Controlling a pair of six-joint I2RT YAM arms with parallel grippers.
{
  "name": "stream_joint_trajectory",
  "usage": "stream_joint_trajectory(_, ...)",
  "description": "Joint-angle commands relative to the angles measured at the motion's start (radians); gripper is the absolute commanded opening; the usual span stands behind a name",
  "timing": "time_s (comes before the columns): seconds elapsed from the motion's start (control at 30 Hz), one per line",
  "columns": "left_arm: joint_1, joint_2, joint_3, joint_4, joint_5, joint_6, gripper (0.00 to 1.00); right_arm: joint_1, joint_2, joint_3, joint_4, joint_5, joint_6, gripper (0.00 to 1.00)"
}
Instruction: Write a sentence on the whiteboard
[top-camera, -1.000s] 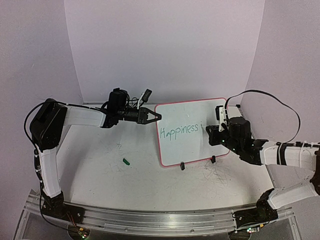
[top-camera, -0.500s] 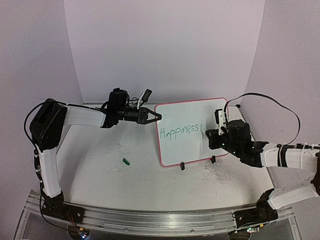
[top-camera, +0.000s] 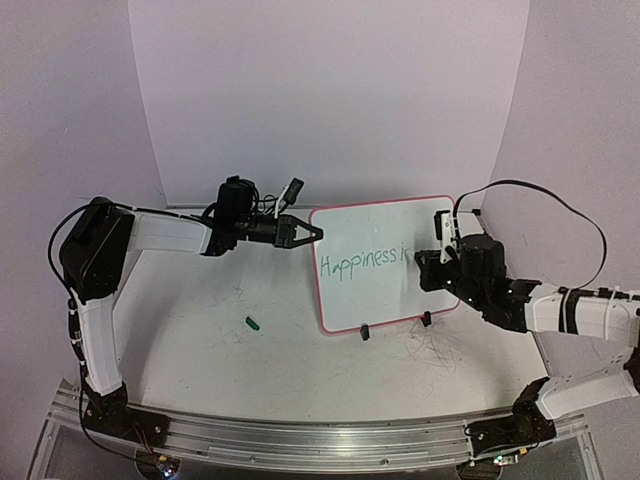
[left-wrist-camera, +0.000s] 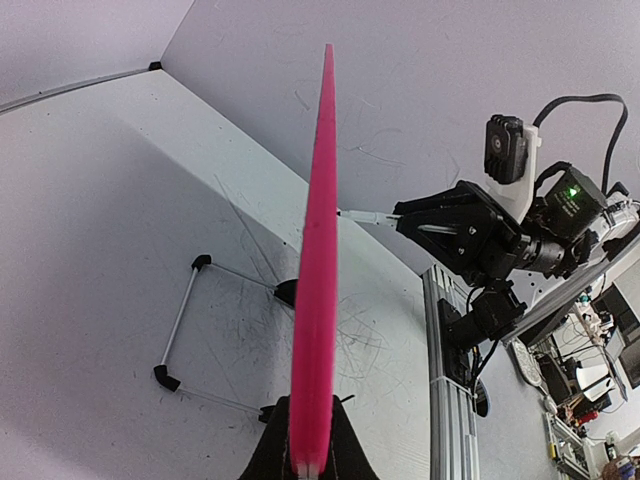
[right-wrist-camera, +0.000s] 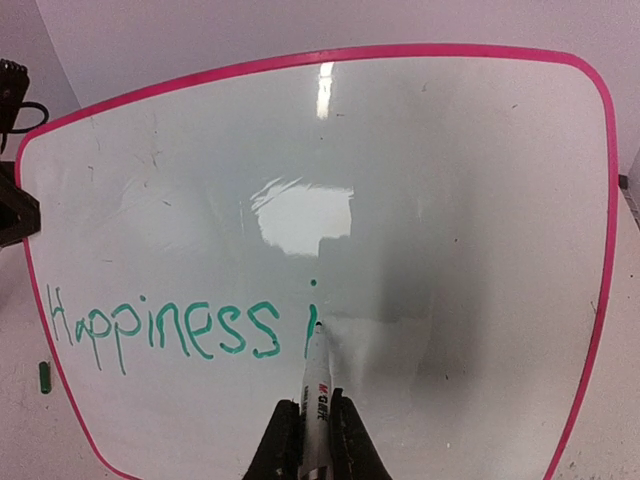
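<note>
The whiteboard (top-camera: 385, 262) stands tilted on two black clip feet, white with a pink rim. Green lettering (top-camera: 357, 262) on it reads "Happiness i" (right-wrist-camera: 165, 330). My left gripper (top-camera: 312, 233) is shut on the board's left rim, seen edge-on as a pink strip (left-wrist-camera: 315, 290) between the fingers. My right gripper (top-camera: 432, 262) is shut on a white marker (right-wrist-camera: 318, 385), whose tip touches the board (right-wrist-camera: 430, 200) just right of the "i". The right arm also shows in the left wrist view (left-wrist-camera: 470, 235).
A small green cap (top-camera: 253, 322) lies on the table left of the board, also seen in the right wrist view (right-wrist-camera: 44, 377). Grey scribble scratches (top-camera: 435, 348) mark the tabletop in front of the board. A wire stand (left-wrist-camera: 190, 325) props the board from behind.
The right gripper has shifted slightly right along the board with the marker, past the finished "i". The left arm and board have not moved.
</note>
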Motion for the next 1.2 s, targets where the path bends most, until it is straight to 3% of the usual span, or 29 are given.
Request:
stream_joint_trajectory(0.0,-0.042,-0.014,-0.002,-0.034,0.011,0.023,0.0,0.002,0.017,0.054,0.047,0.03,-0.023,0.0)
stream_joint_trajectory(1.17,-0.043,-0.01,0.0,-0.034,0.015,0.02,0.0,0.003,0.014,0.0,-0.033,0.04,0.008,0.0)
